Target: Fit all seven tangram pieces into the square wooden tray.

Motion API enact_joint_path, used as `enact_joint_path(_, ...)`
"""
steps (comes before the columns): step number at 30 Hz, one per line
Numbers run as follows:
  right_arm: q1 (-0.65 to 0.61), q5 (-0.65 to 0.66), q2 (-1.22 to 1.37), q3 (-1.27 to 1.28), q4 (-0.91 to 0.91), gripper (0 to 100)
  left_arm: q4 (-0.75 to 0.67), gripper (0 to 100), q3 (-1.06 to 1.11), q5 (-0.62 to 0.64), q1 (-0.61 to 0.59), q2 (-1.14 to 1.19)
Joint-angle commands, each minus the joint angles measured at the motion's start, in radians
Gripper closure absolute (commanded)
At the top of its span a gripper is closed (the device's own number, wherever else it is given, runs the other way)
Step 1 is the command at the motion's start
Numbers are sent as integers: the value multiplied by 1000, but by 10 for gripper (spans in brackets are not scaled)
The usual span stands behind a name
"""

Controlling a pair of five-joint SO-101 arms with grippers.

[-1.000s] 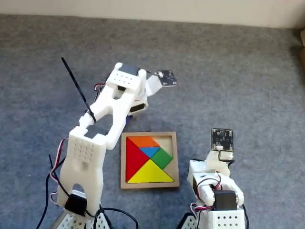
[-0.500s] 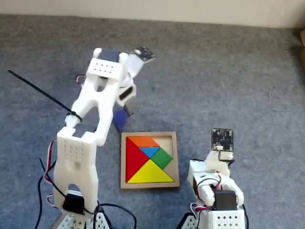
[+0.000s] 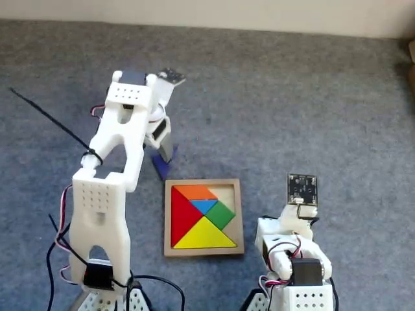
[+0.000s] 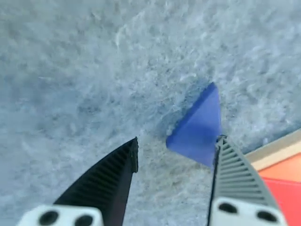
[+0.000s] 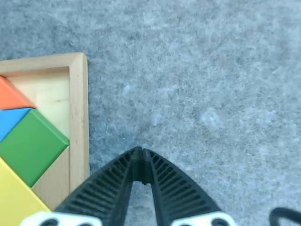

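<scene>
Both fingers of the left gripper are spread over the carpet, with the blue triangle between them, just beside one finger. Over the last second this arm has swung away from the tray, which lies just past the triangle and holds five coloured pieces. Farther off, the right gripper is pressed together beside the tray's rim.
</scene>
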Motion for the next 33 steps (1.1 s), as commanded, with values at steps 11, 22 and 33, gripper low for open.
enact_joint_path(11, 19, 11, -16, 136, -35, 994, 6, 744, -10, 137, 54, 24)
enact_joint_path(22, 19, 14, -16, 136, -33, 994, 8, 817, -7, 135, 87, 27)
enact_joint_path(33, 19, 14, -16, 136, -31, 994, 11, 817, 5, 137, 73, -1)
